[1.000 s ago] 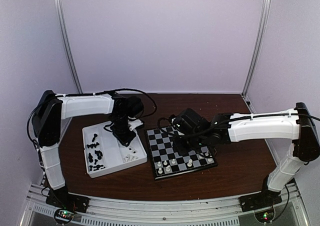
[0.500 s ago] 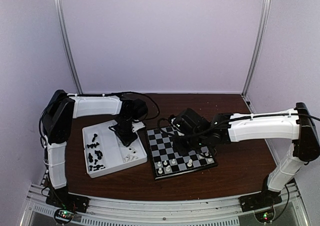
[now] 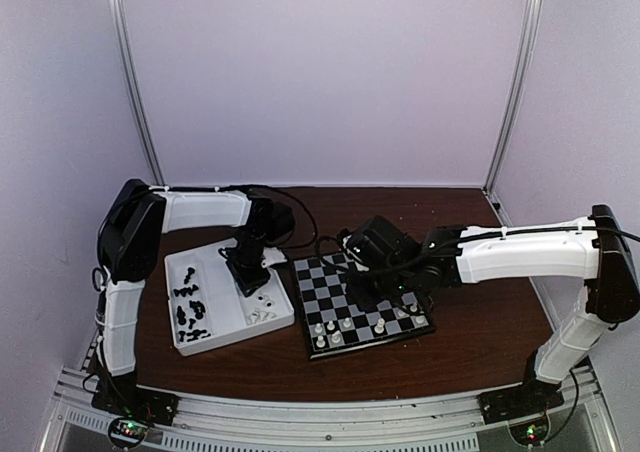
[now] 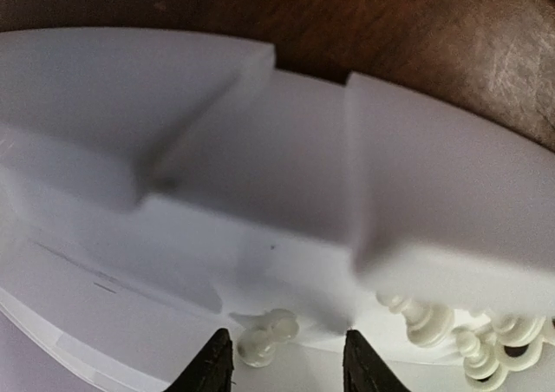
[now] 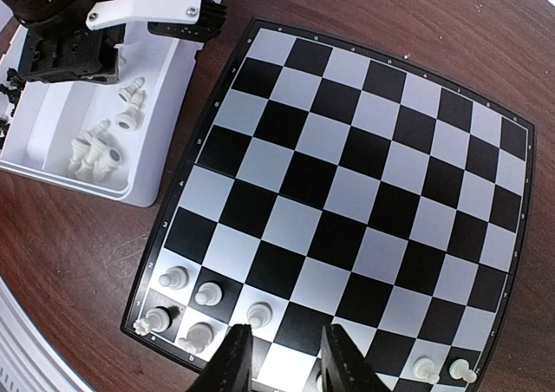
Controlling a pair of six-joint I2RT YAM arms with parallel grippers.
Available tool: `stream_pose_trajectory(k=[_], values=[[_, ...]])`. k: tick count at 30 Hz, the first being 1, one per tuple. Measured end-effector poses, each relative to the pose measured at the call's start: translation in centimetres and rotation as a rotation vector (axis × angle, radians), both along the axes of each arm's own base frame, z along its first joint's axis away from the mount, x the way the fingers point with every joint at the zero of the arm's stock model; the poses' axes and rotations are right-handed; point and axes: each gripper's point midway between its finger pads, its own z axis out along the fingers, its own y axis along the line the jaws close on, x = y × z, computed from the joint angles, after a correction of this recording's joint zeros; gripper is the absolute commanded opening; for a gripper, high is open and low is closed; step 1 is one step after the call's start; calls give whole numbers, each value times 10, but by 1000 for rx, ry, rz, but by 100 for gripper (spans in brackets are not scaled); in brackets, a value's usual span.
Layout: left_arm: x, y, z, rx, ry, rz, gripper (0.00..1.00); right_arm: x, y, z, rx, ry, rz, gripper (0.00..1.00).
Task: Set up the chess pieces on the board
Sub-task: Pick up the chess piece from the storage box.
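Note:
The board (image 3: 340,287) lies mid-table, with several white chess pieces (image 5: 208,293) on its near rows and two more (image 5: 425,370) at its near right corner. My right gripper (image 5: 282,344) hovers open over the near edge, with board squares and part of a white piece by the right finger showing between its fingers. My left gripper (image 4: 286,349) is open and low inside the white tray (image 4: 260,166). A white pawn (image 4: 267,336) lies on its side between its fingertips, close to the left one. More white pieces (image 4: 434,323) lie just to the right. In the top view the left gripper (image 3: 248,277) stands over the tray's right part.
The tray (image 3: 230,340) sits left of the board, its edge close to the board's rim. It holds black pieces (image 3: 190,307) in its left part and white pieces (image 3: 262,310) in its right part. Brown table surface (image 3: 480,322) stretches right of the board.
My left arm has shifted right and down into the tray's white-piece part, and its jaws have widened. My right arm has stayed still.

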Motion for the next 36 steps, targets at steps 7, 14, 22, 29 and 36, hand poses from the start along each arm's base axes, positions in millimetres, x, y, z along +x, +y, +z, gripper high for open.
stream_pose_trajectory(k=[7,14,22,29,36], values=[[8,12,-1,-6,40,9,37,1,-1,0,-1,1,2,30],[5,13,-4,-6,70,4,23,3,-2,0,-1,1,-2,30],[2,11,-5,-14,91,4,12,4,-3,5,11,-5,-4,30],[4,9,-6,-25,87,15,7,4,-3,5,11,-5,-5,30],[13,-2,2,-104,29,56,4,4,-3,5,12,-4,-5,30]])
